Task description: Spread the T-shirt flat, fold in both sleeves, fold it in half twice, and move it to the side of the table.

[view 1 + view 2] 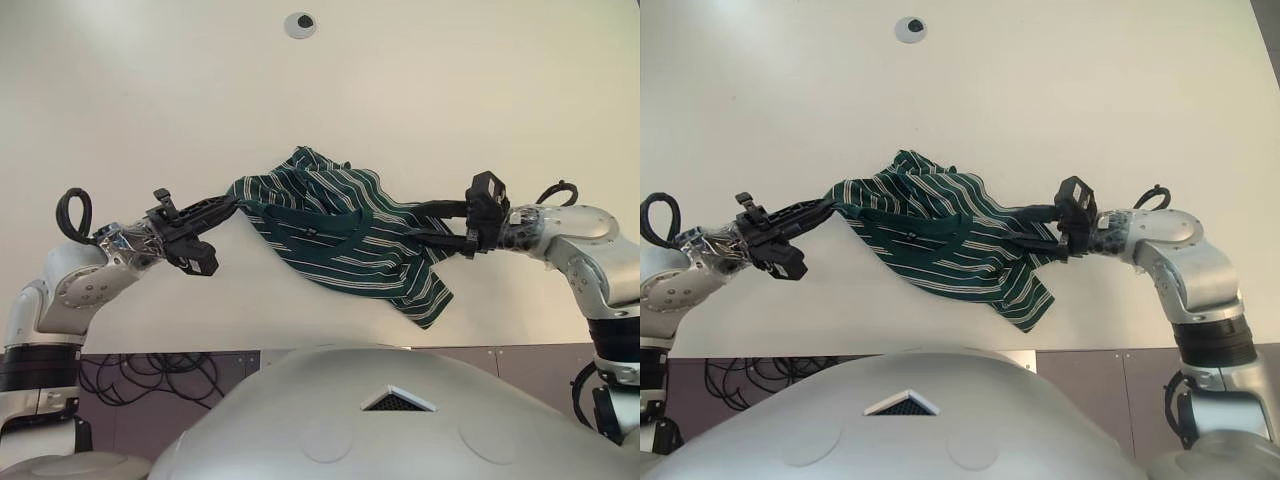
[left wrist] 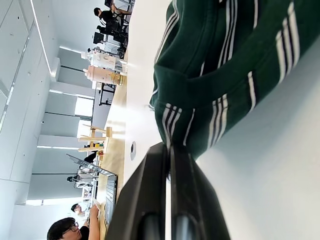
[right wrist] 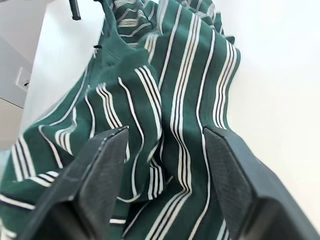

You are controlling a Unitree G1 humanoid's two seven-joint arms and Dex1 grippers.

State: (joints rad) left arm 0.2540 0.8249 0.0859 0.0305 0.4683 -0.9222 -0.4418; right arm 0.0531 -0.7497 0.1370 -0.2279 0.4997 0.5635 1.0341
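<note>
A dark green T-shirt with white stripes (image 1: 340, 235) lies crumpled in a heap on the middle of the white table (image 1: 500, 100). My left gripper (image 1: 230, 203) comes in from the left and is shut on the shirt's left edge. In the left wrist view its fingers (image 2: 150, 200) press together with the striped hem (image 2: 170, 125) pinched at their tips. My right gripper (image 1: 422, 225) sits at the heap's right side. Its fingers (image 3: 105, 155) stand wide apart, open, with the striped cloth (image 3: 165, 90) lying between them.
A round cable port (image 1: 300, 25) is set into the table at the far side. The table's near edge runs just in front of the shirt, with cables (image 1: 150, 375) on the floor below. Bare tabletop lies on all sides of the heap.
</note>
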